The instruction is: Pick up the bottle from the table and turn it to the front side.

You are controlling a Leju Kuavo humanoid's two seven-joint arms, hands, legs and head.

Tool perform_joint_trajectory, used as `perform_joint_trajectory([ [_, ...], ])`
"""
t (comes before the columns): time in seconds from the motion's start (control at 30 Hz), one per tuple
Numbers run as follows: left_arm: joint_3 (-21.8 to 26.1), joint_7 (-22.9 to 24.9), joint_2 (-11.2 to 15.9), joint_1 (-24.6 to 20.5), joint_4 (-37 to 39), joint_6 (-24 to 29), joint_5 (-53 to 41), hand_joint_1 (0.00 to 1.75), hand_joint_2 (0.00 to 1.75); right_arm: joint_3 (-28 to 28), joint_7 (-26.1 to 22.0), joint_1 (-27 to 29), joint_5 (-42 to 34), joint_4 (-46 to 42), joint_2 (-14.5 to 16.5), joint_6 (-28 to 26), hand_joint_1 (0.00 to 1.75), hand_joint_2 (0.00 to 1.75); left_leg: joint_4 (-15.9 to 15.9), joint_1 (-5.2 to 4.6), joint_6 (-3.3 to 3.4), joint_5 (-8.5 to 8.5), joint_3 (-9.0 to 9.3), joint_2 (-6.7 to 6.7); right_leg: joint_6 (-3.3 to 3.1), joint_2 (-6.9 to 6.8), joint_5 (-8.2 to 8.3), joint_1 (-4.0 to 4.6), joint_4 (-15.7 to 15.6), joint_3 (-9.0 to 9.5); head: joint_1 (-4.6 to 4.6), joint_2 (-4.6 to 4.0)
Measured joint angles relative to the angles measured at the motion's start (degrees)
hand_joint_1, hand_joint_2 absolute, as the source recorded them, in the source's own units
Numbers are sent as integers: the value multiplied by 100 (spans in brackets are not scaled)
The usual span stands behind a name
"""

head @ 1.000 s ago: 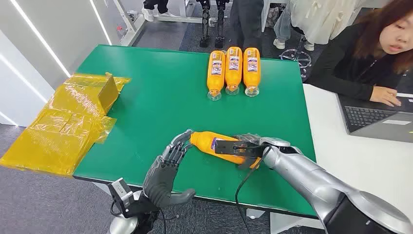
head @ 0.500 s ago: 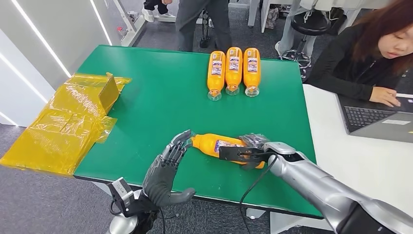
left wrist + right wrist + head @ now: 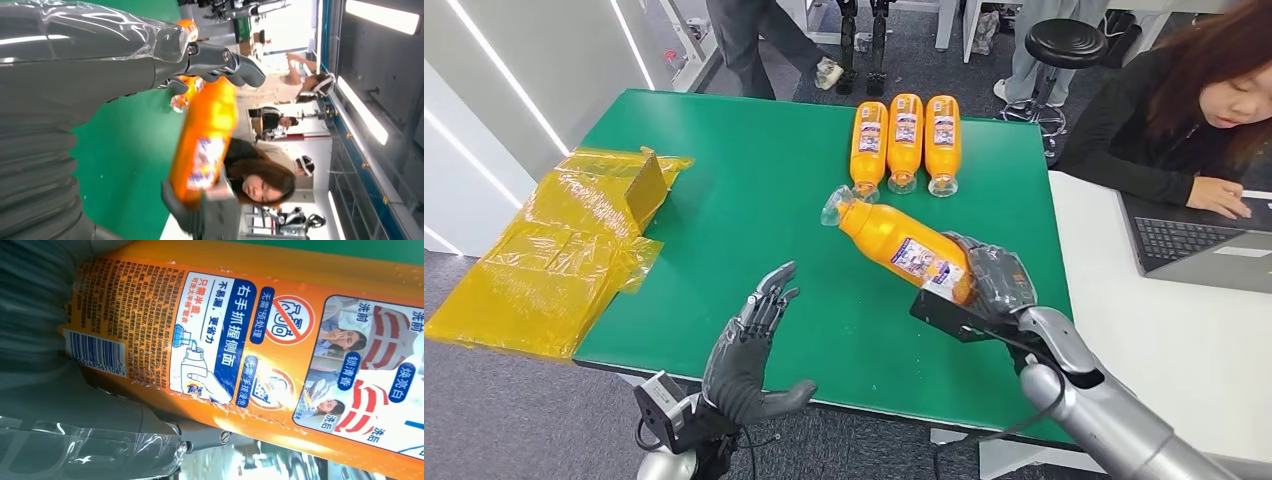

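Lifted off the green table (image 3: 724, 200) since a second ago: orange detergent bottle (image 3: 902, 246), now tilted, clear cap toward the three-bottle row (image 3: 905, 143). Gripped at its base by the right hand (image 3: 989, 280). Left hand (image 3: 749, 345) apart from it, fingers spread, holding nothing.

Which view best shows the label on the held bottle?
Right wrist view: the bottle label fills it, sharp, barcode and print legible. Head view shows the whole bottle in the right hand, label small. Left wrist view shows it blurred.

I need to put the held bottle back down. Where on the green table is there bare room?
Bare green table lies between the yellow wrapping and the three bottles, and ahead of the left hand. It is crowded at the far edge by those bottles.
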Motion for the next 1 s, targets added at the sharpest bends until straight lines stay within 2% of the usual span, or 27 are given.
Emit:
perform_joint_trajectory([
  [0.23, 95, 25, -28, 59, -110, 51, -79, 0, 175, -701, -118, 1449, 810, -1168, -153, -995, 175, 175, -2, -1, -2, -2, -6, -3, 4, -5, -4, 0, -2, -4, 1, 0],
  [0.37, 101, 89, -69, 38, -111, 6, -64, 0, 175, -926, -195, 2374, 1270, -1769, -149, -1631, 175, 175, -2, -1, 0, -5, -11, -11, 6, -10, -8, 0, -3, -6, 1, 0],
  [0.47, 101, 192, -114, -14, -111, -182, 133, 0, 175, -966, -279, 2962, 1527, -2128, -88, -1864, 175, 175, -3, 0, -1, -7, -14, -10, 6, -10, -9, 0, -3, -9, 0, 0],
  [0.63, 85, 376, -177, -119, -109, -608, 622, 0, 175, -922, -542, 3484, 1857, -2396, 335, -2016, 175, 175, -5, 1, -2, -7, -14, -3, 2, -7, -11, 0, -1, -12, 1, 0],
  [0.83, -14, 668, -276, -254, -83, -1251, 1403, 0, 175, -698, -536, 3575, 2178, -2422, 1061, -1756, 175, 175, -5, 2, -6, -3, -11, 2, 1, -4, -10, 1, 3, -14, -1, 0],
  [1.0, -178, 955, -314, -351, -81, -1736, 1973, 0, 175, -570, -544, 3615, 2228, -2393, 1410, -1632, 175, 175, -5, 1, -6, -3, -13, 1, 1, -4, -10, -1, 3, -14, 1, 0],
])
